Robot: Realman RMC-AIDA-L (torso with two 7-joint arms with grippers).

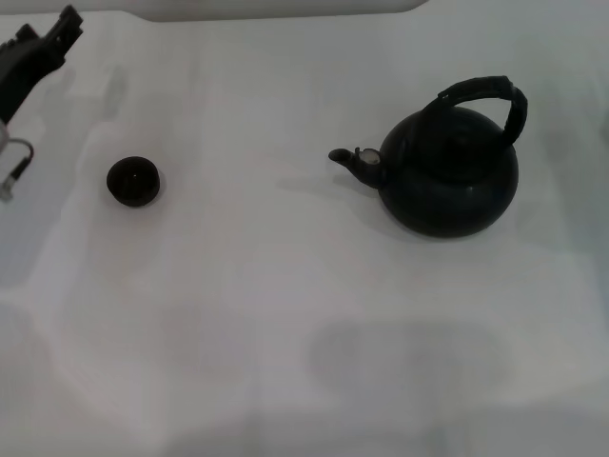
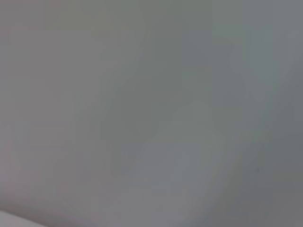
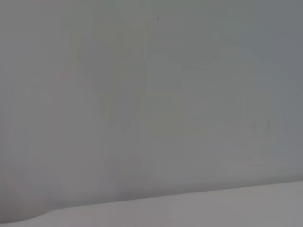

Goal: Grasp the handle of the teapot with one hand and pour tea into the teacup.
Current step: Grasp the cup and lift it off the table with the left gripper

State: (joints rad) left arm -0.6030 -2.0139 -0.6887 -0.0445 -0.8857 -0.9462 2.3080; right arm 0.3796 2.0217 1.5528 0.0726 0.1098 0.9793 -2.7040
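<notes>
White table: one teapot, one teacup

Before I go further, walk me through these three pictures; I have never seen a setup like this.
This is a two-armed robot with a camera on its head and one on each wrist. The head view looks down on a white table. On it stand a round black teapot with an arched handle toward the robot's right, its spout pointing at a tiny dark teacup standing well apart toward the left. The dark part at the far left corner is the left gripper, away from both things. The right arm is out of sight. Both wrist views show only plain pale surface. Nothing is held, and no tea is pouring.
</notes>
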